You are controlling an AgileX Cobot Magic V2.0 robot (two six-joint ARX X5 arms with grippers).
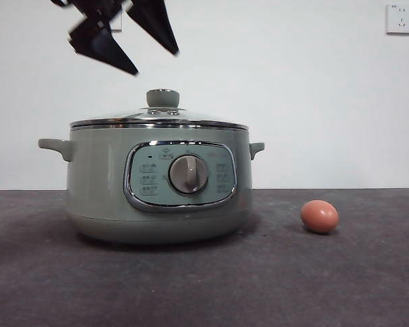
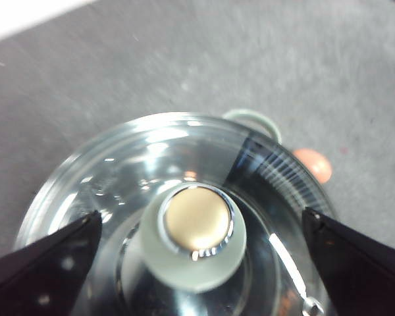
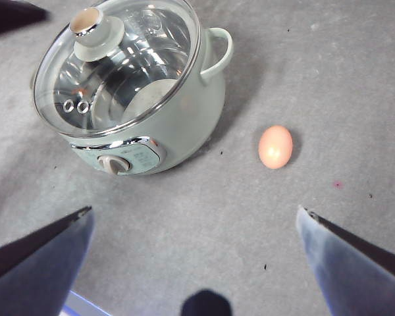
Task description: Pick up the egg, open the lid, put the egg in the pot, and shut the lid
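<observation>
Sideways, the egg [image 1: 320, 216] lies beside the pot [image 1: 95, 184].

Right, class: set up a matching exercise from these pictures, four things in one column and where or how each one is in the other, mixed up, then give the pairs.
Things:
1. egg
2. lid
3. left gripper
4. dial

Places or states:
A. open, above the lid's knob
B. closed on the pot
C. on the table beside the pot
D. middle of the control panel

Pairs: 1-C, 2-B, 3-A, 4-D
</observation>
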